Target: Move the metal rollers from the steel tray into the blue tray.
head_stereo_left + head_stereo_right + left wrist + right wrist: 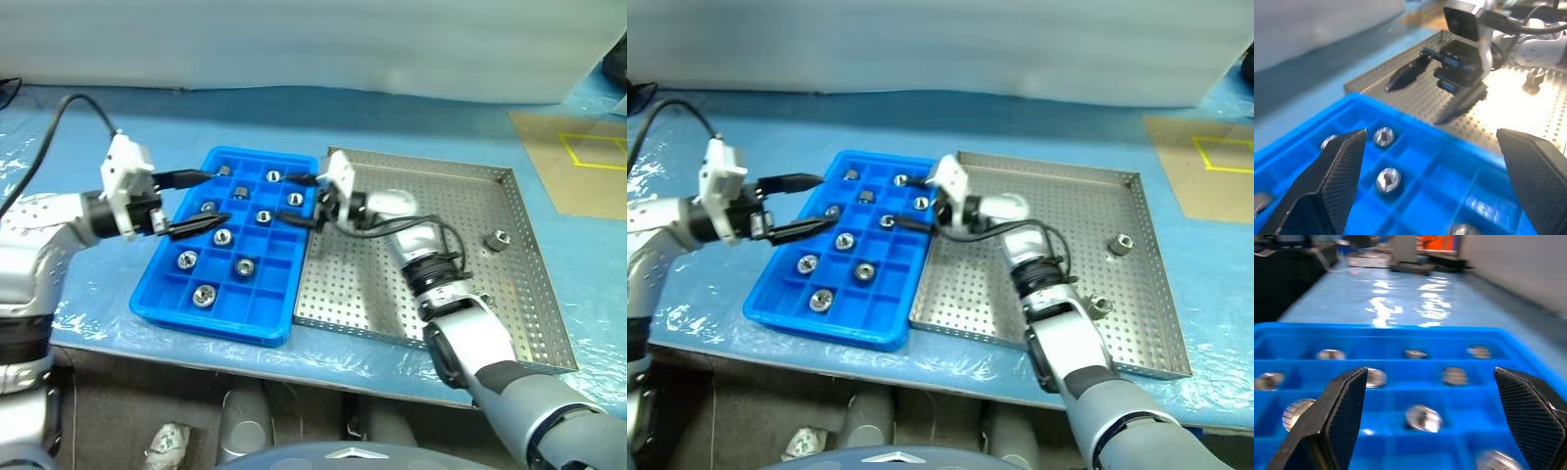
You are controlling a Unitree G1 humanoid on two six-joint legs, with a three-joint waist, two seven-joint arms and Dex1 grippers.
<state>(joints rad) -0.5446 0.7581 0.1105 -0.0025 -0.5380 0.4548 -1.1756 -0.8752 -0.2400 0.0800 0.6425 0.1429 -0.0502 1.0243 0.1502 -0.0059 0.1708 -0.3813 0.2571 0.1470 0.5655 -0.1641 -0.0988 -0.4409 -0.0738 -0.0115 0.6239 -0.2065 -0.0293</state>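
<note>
You are looking at a table wrapped in blue plastic sheet (411, 117), with the blue tray (171, 299) lying just left of the steel tray (509, 284), their sides touching. Most metal rollers (203, 294) already sit singly in the blue compartments, while two remain on the perforated floor at the right, one far (499, 239) and one near (1099, 305). Your left gripper (201, 203) reaches over the blue tray's left part and your right gripper (303, 200) over its right edge, tips facing, both spread wide and empty.

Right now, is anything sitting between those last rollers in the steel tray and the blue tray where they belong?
Nothing visible blocks the perforated floor between them. Two metal rollers remain in the steel tray; only its low rim and the blue tray wall lie between.
</note>
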